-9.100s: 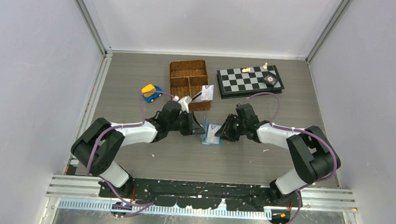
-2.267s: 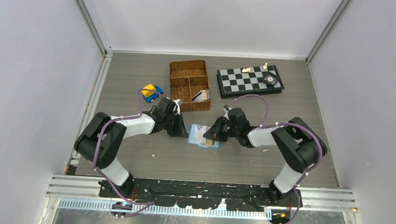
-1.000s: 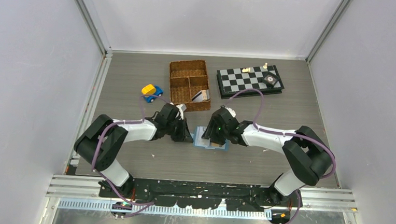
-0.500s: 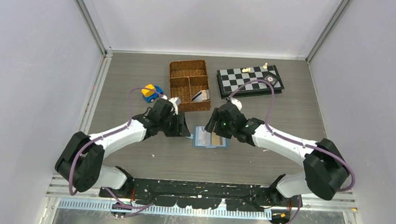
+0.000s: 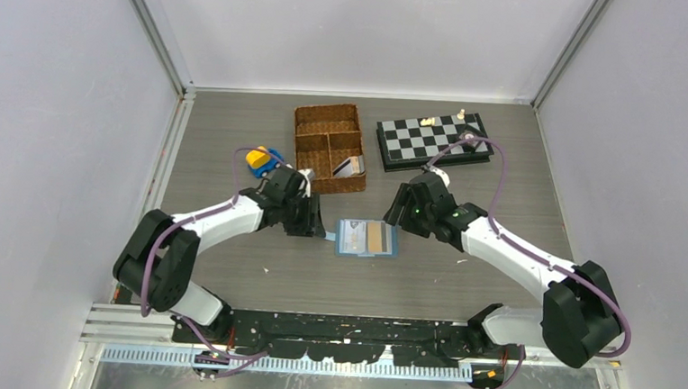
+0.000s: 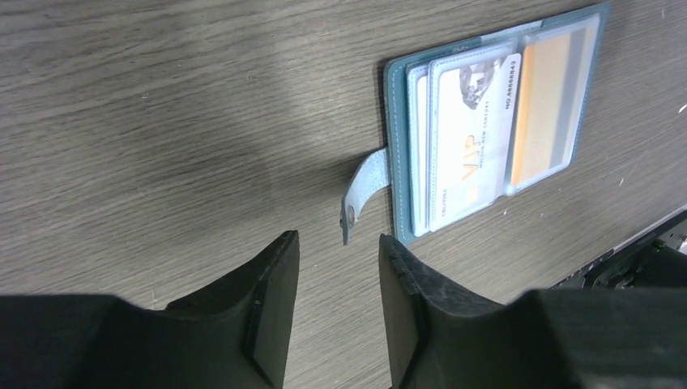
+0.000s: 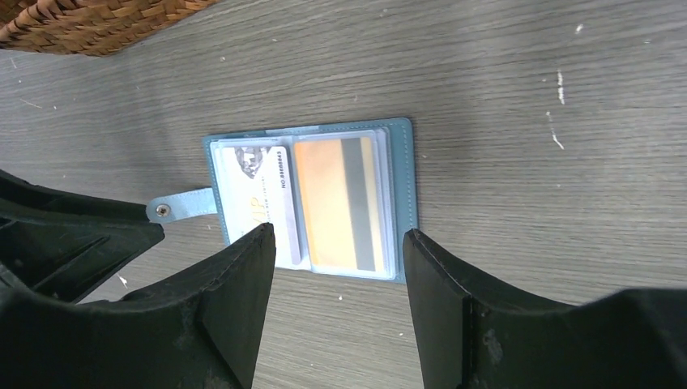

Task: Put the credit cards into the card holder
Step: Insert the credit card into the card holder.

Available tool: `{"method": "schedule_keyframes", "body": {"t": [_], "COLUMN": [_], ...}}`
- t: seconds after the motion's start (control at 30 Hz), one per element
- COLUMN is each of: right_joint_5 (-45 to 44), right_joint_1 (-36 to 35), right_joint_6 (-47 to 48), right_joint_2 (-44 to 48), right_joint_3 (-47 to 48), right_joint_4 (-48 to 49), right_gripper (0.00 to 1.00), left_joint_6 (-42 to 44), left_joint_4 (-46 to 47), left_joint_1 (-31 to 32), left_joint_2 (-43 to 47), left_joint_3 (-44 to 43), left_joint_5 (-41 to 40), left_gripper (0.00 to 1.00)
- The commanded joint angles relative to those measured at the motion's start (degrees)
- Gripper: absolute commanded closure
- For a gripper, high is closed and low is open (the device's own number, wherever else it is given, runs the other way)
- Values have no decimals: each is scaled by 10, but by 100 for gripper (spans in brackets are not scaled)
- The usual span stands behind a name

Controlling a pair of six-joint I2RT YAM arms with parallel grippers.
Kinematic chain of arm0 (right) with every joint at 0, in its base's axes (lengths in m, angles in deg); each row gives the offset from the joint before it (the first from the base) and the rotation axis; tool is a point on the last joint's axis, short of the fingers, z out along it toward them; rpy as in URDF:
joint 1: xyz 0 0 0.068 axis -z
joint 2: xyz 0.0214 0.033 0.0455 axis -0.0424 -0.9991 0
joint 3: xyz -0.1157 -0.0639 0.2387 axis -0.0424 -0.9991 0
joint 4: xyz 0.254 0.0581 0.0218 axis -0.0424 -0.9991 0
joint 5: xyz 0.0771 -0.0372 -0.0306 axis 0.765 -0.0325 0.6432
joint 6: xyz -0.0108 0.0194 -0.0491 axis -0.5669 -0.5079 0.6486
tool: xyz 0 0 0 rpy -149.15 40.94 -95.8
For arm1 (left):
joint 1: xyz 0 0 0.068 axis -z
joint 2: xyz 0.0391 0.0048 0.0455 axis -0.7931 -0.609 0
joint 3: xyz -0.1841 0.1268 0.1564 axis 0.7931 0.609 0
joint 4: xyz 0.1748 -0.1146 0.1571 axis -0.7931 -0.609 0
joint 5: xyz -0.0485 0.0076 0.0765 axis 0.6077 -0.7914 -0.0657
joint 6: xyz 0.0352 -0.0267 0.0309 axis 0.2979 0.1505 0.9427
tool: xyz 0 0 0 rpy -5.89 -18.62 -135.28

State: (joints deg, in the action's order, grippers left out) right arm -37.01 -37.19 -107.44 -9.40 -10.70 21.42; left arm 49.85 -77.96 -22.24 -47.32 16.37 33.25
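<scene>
The teal card holder (image 5: 341, 238) lies open and flat on the table between my two grippers. A white credit card (image 6: 474, 138) sits in its left pocket and an orange one with a grey stripe (image 7: 336, 203) in its right pocket. The snap tab (image 6: 360, 190) sticks out on the left. My left gripper (image 6: 336, 239) stands open just short of that tab, holding nothing. The right gripper (image 7: 338, 232) is open above the holder's far right corner, also holding nothing. Another credit card (image 5: 349, 167) leans in the wicker basket.
A brown wicker divided basket (image 5: 329, 147) stands behind the holder. To its right lies a chessboard (image 5: 434, 139) with a few pieces on it. A small blue and yellow toy car (image 5: 263, 160) sits left of the basket, close to my left arm.
Both grippers have opened and drawn back from the card holder, the left one leftward and the right one to the right. The holder now lies spread open with both cards showing.
</scene>
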Motion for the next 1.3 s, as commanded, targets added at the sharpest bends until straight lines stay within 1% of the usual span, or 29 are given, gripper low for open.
{"method": "schedule_keyframes", "body": {"t": [0.0,0.1,0.3,0.43,0.5,0.6,0.73,0.83,0.97,1.03,1.13,1.27], "right_joint_5": [10,12,2,1,1,5,15,17,35,52,73,89], "right_joint_1": [16,25,34,41,42,43,43,43,43,43,43,43], "right_joint_6": [11,12,16,19,28,45,60,60,48,38,19,-2], "right_joint_2": [34,44,61,69,75,85,81,66,49,39,24,4], "right_joint_3": [-14,-20,-33,-40,-40,-40,-38,-39,-52,-58,-72,-90], "right_joint_4": [-1,-7,-16,-16,-17,-17,-15,-15,19,37,69,114], "right_gripper": [36,36,37,37,37,37,37,37,37,37,37,37], "left_joint_6": [-7,-7,-17,-30,-35,-30,-3,26,52,49,31,22], "left_joint_4": [34,47,67,90,86,54,-18,-94,-152,-152,-122,-95], "left_joint_1": [-1,-1,-1,-1,-1,-1,-2,-4,-5,-5,-2,31], "left_joint_2": [-21,-25,-51,-53,-41,-9,32,43,44,40,19,-34], "left_joint_3": [-17,-17,-15,-7,-13,-28,-58,-91,-136,-154,-162,-173], "left_joint_5": [24,16,62,85,93,92,85,83,80,98,132,132], "left_gripper": [60,67,76,96,100,100,100,100,99,98,98,98]}}
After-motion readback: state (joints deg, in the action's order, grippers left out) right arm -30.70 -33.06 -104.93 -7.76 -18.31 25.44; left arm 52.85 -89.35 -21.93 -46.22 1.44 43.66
